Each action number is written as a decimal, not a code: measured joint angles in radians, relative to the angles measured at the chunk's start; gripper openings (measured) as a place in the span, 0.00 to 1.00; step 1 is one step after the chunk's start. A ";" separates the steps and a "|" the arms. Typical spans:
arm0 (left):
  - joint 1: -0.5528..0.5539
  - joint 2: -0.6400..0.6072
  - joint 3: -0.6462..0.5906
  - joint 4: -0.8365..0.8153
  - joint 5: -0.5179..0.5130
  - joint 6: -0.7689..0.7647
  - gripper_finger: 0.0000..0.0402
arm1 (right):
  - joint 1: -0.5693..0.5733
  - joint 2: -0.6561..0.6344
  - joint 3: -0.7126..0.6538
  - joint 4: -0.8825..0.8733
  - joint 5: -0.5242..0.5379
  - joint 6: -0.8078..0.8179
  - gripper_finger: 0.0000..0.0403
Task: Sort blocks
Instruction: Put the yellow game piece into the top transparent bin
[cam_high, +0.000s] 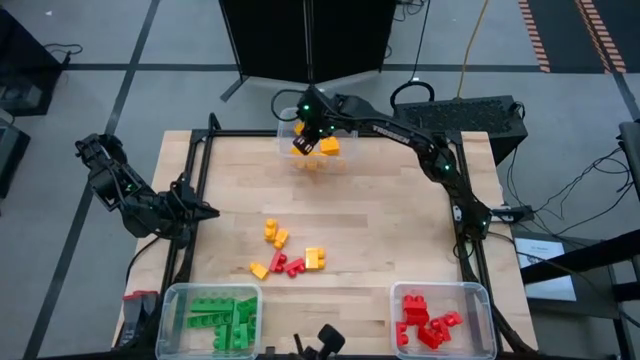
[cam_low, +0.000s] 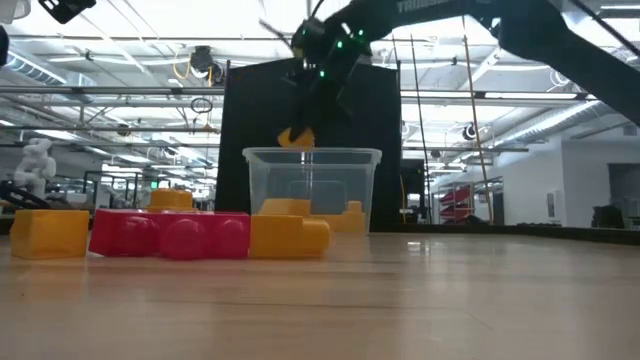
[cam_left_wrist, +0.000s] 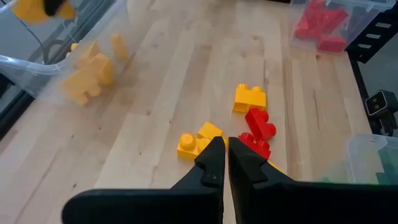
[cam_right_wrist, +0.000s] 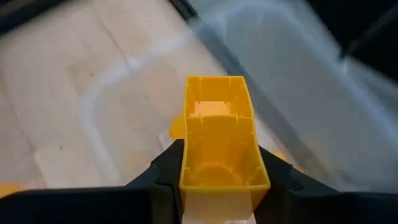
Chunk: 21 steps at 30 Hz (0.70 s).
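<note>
Yellow block: clamped between the right gripper's fingers, hollow underside facing the wrist camera, held above the clear bin at the table's far edge, upper centre of the high view; in the low view it hangs just over the bin's rim. Yellow blocks in that bin: a few, lying on its floor. Loose blocks: a small cluster of yellow and red, centre of the table, slightly toward the lower edge. Green blocks: in the bin at lower left. Red blocks: in the bin at lower right. Left gripper: fingers pressed together, holding nothing, parked at the table's left edge in the high view, pointed toward the loose cluster.
</note>
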 joint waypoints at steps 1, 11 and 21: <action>0.000 0.000 0.000 0.000 -0.001 0.000 0.01 | -0.005 0.009 0.000 -0.010 -0.002 0.020 0.27; 0.000 0.000 0.000 0.000 -0.041 -0.022 0.01 | -0.038 0.072 0.000 -0.016 -0.027 0.344 0.27; 0.000 0.000 0.000 0.000 -0.053 -0.025 0.01 | -0.059 0.075 0.001 -0.008 -0.024 0.548 0.27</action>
